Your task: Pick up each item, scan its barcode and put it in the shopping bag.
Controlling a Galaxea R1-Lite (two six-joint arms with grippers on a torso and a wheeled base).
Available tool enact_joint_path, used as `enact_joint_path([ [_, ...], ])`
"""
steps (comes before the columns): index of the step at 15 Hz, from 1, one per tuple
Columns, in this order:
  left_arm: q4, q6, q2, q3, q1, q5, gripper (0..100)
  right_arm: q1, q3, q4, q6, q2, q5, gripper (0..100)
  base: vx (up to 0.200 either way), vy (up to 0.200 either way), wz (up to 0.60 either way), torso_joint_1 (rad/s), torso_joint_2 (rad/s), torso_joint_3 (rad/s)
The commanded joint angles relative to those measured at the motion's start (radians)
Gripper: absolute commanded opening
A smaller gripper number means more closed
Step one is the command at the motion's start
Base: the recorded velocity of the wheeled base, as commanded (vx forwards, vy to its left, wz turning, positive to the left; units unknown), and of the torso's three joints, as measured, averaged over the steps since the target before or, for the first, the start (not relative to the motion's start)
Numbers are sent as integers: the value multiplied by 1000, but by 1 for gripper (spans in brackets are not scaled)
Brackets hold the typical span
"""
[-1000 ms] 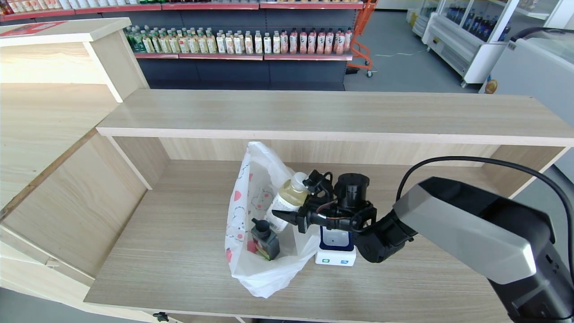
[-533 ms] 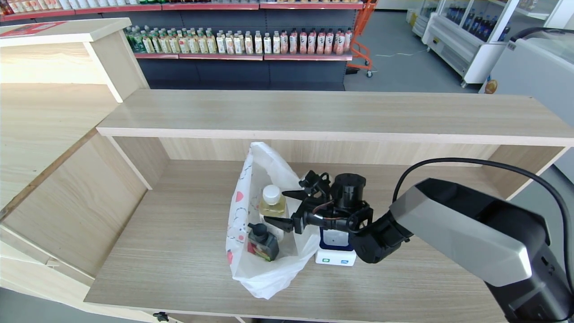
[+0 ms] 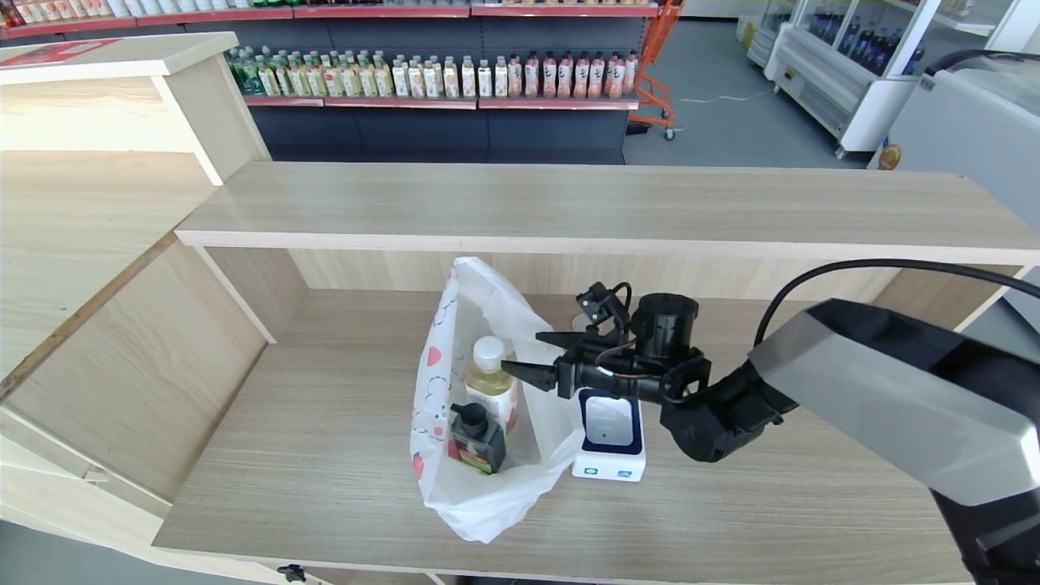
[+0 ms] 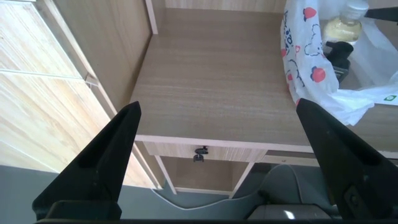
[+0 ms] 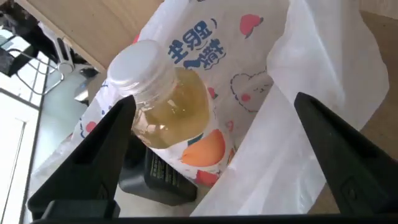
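Found the bottle (image 3: 490, 378) standing up inside the bag (image 3: 459, 496), next to a small dark pump bottle (image 3: 477, 435). Found the bag open on the table (image 3: 325, 455), with the scanner (image 3: 609, 435) just beside it. Saw the right gripper (image 3: 526, 352) at the bag's mouth, fingers spread wide and holding nothing, near the bottle's top but probably not touching it; hard to be sure from here. Saw the left gripper (image 4: 214, 155) by the table's front edge, well apart from the bag, fingers wide too, nothing in them. Judged the step as the end of bagging this bottle. Next, likely: lift the right arm up and away, slow enough not to snag the thin bag or tip the bottle, then go for any item left to scan.
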Motion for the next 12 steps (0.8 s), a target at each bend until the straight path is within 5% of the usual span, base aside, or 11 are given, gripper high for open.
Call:
enact_joint_path([
  [1, 0, 0, 0, 0, 0, 1, 100, -40, 50, -7, 63, -76, 0, 100, 0, 0, 0, 0, 0, 0],
  [7, 0, 0, 0, 0, 0, 1, 100, -76, 64, -10, 143, -179, -4, 100, 0, 0, 0, 0, 0, 0],
  [9, 0, 0, 0, 0, 0, 1, 100, -121, 250, 8, 91, -387, -1, 100, 0, 0, 0, 0, 0, 0],
  [12, 0, 0, 0, 0, 0, 1, 100, -237, 595, 220, 24, -822, -27, 100, 0, 0, 0, 0, 0, 0],
])
